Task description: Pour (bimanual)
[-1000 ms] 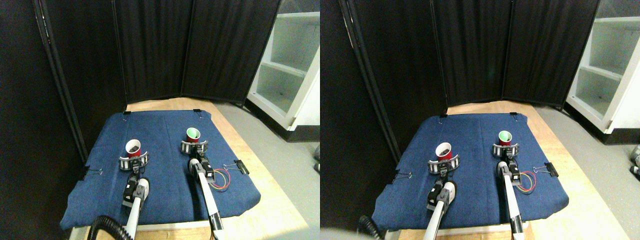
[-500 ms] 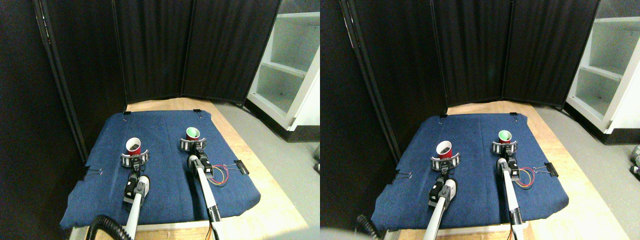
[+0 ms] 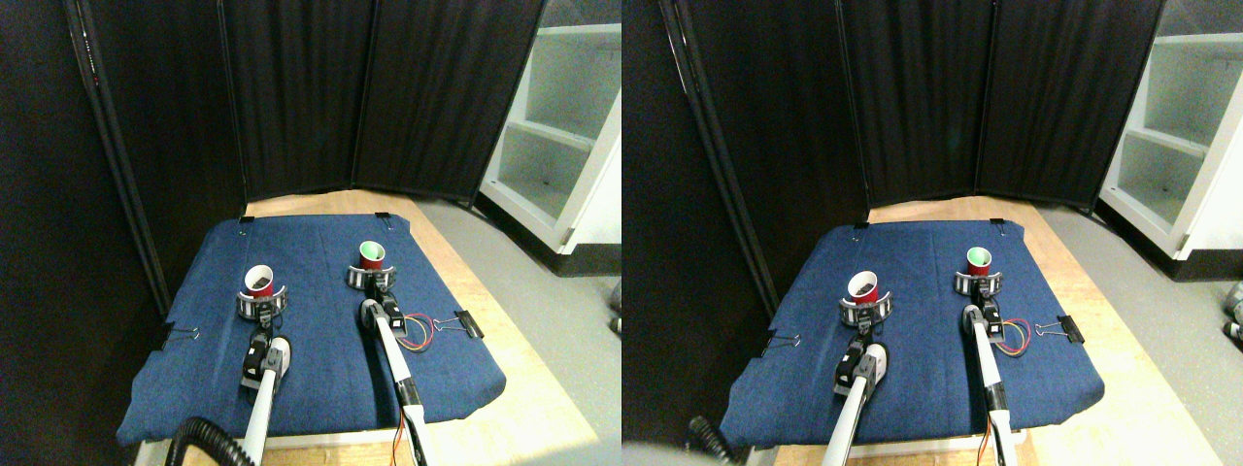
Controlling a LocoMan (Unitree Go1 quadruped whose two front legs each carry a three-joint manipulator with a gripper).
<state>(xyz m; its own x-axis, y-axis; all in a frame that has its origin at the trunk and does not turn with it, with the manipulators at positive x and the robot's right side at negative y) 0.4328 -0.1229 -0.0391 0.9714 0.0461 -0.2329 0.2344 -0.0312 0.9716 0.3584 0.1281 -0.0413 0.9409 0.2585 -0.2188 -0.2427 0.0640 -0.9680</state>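
Claws [image 3: 260, 303] [image 3: 370, 279] round paper cups [image 3: 259, 282] [image 3: 372, 256]

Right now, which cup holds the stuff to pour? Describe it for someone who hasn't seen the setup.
Find the blue cloth covering the wooden table. Two red cups stand on it, each at a gripper's ring. It's the left cup by the left gripper: dark bits fill its white inside, while the right cup is green inside.

Blue cloth [image 3: 320, 340] clipped over wooden table [image 3: 524, 408]. Left gripper [image 3: 260, 304] clasps red cup [image 3: 259, 282] holding dark bits, upright. Right gripper [image 3: 371, 279] clasps green cup [image 3: 372, 256], upright, farther back. Cups well apart. Coloured wires [image 3: 418, 330] beside right arm, binder clip [image 3: 468, 323] at cloth's right edge. Black curtains [image 3: 291, 97] behind, white shelf [image 3: 573, 126] on right.
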